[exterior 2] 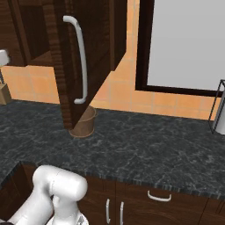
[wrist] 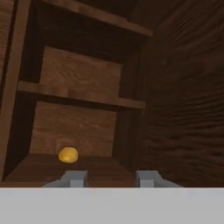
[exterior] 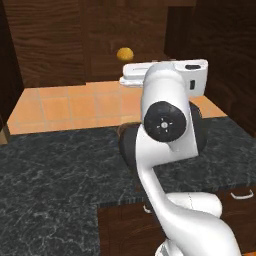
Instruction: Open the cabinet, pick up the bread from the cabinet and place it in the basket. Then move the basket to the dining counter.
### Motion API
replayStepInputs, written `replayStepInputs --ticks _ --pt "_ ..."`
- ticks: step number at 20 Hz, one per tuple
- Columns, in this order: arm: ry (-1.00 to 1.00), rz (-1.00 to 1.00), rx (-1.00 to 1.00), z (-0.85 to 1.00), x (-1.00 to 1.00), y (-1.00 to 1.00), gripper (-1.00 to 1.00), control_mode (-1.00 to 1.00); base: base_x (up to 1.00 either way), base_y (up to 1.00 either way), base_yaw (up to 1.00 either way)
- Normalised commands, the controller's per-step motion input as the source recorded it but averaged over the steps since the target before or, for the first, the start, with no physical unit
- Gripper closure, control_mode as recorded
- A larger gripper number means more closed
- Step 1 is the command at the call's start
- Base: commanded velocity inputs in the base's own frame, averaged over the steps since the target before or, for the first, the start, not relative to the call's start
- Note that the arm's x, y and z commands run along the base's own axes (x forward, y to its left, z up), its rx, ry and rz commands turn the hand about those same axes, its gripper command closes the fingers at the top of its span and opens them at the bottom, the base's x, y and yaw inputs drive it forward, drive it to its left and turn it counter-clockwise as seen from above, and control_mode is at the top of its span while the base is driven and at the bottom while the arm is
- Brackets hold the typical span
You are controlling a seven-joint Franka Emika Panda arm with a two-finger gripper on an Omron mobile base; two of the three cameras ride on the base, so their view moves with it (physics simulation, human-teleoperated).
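One door of the cabinet (exterior 2: 83, 66) stands swung wide open, its silver bar handle (exterior 2: 79, 59) facing out in the right base view and its lower corner hanging over the black granite counter (exterior 2: 145, 149). Inside, the hand view shows two wooden shelves (wrist: 81, 98) above the cabinet floor, and the bread (wrist: 68, 155) sits on that floor toward the back wall, left of centre. In the left base view the bread (exterior: 124, 53) shows as a small golden bun in the dark opening, just above the arm's white hand. The gripper (wrist: 111, 178) points into the cabinet with its two tips well apart, jaws wide and holding nothing; the bread lies beyond the left fingertip (wrist: 75, 178), apart from it. The basket (exterior 2: 84, 121) stands upright on the counter around the middle of its depth, clear of the orange tiled wall, partly hidden by the open door's lower corner. Low drawer fronts with small silver handles (exterior 2: 159, 196) run beneath the counter's front edge. At the counter's far right stands a wire-framed object (exterior 2: 218, 107), cut off by the picture edge.
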Motion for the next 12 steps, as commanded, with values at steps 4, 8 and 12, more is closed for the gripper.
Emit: replayStepInputs --ticks 4,8,12 --pt "0.24 0.06 0.14 -0.02 0.52 0.00 -1.00 -1.00 0.00 0.00 0.00" --pt "0.17 0.02 0.06 -0.22 0.56 0.00 -1.00 -1.00 0.00 0.00 0.00" --pt "0.29 0.05 0.16 -0.22 0.64 0.00 -1.00 -1.00 0.00 0.00 0.00"
